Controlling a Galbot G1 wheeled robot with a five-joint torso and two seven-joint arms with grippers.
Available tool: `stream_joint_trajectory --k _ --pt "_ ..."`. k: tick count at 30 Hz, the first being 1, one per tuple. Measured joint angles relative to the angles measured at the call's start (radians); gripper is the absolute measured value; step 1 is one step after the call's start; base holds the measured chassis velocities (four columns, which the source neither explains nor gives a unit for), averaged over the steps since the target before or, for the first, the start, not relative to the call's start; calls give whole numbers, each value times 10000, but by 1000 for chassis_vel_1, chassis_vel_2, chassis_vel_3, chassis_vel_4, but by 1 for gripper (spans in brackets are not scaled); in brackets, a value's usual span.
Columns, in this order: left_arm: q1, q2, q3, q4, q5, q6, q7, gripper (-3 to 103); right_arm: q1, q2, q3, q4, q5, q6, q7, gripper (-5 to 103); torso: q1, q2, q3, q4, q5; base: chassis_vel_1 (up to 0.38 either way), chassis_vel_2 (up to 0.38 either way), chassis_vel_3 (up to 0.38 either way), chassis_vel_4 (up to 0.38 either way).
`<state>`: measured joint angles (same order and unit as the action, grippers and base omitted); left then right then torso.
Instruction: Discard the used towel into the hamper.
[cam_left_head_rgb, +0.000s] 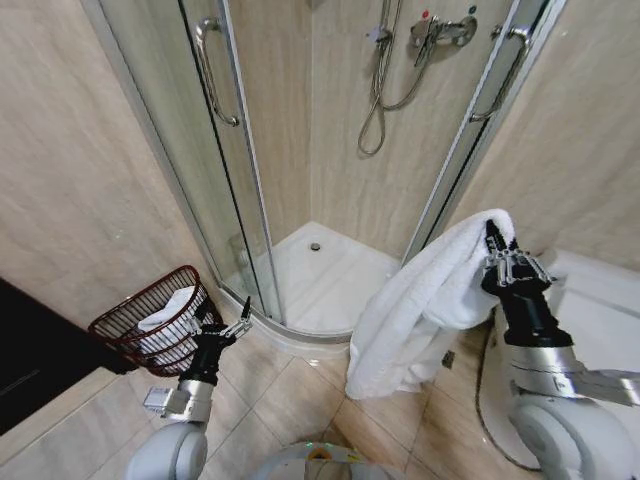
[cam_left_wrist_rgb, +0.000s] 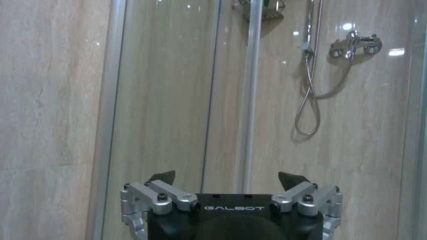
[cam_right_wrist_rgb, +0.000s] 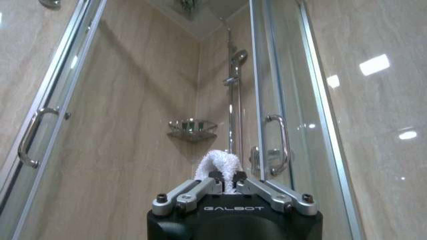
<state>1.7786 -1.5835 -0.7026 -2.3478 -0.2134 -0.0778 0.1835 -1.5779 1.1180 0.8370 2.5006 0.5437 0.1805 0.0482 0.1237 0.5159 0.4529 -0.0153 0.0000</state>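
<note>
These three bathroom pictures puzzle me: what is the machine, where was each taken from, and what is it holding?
It is a wheeled robot with two arms, each ending in a gripper. The wide picture comes from a camera on its head, looking down at a glass shower cabin. The other two come from cameras on its wrists, looking out past the fingers. The right gripper is raised and shut on a large white terry towel, which hangs down from it; its wrist view shows a tuft pinched there. The left gripper is open and holds nothing, beside a round dark red wire hamper on the tiled floor, with something white already inside.
</note>
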Motion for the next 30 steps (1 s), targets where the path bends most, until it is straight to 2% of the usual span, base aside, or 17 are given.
stream_joint_trajectory --k 30 --pt "0 0 0 0 0 0 0 100 -33 36 -84 -8 17 134 -152 5 533 1299 763 -1 0 0 0 0 0"
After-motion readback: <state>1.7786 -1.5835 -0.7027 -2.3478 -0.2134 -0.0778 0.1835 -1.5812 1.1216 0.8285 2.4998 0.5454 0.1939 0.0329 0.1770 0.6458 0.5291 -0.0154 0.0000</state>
